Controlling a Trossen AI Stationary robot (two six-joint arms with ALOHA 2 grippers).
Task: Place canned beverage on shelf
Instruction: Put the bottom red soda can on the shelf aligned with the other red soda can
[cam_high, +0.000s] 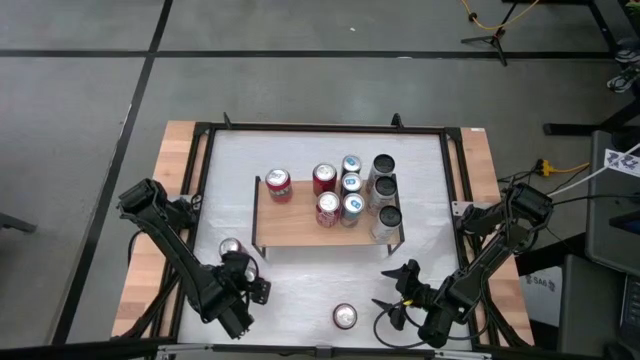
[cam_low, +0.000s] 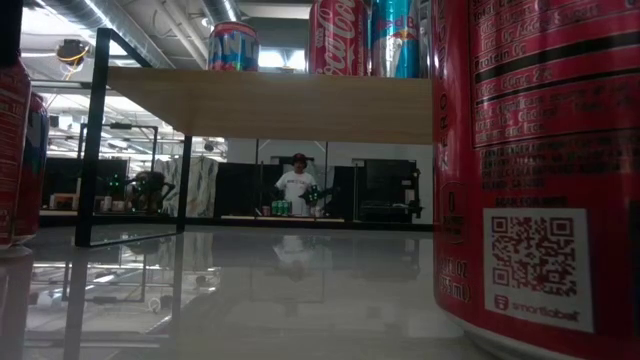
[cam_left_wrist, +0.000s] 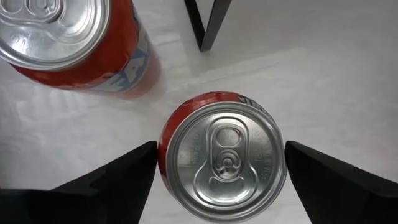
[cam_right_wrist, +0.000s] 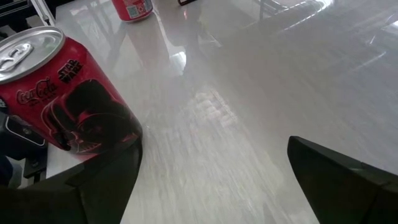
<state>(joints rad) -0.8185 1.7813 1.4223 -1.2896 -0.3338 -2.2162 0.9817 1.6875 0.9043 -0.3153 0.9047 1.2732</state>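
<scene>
High view: the left hand (cam_high: 240, 283) is hanging over the front-left of the white worktop (cam_high: 300, 290), just in front of the shelf (cam_high: 325, 228), with a red can (cam_high: 232, 249) beside it on the shelf side. The shelf is carrying several cans already. The right hand (cam_high: 398, 295) is waiting at the front right, open, and a third can (cam_high: 344, 317) is standing between the two hands.

Low view: the shelf is showing as a wooden board on black legs with cans on top; only a sliver of the left hand is showing here.

Left wrist view: the left hand is pointing straight down, its fingers (cam_left_wrist: 118, 174) standing open on either side of an upright can (cam_left_wrist: 222, 160) and not touching it. Its long axis is running vertically, along the hand's line of approach, so a short descent and a close should take it.

Right wrist view: the right hand's fingers are spread, with the third can standing just beside one finger.
</scene>
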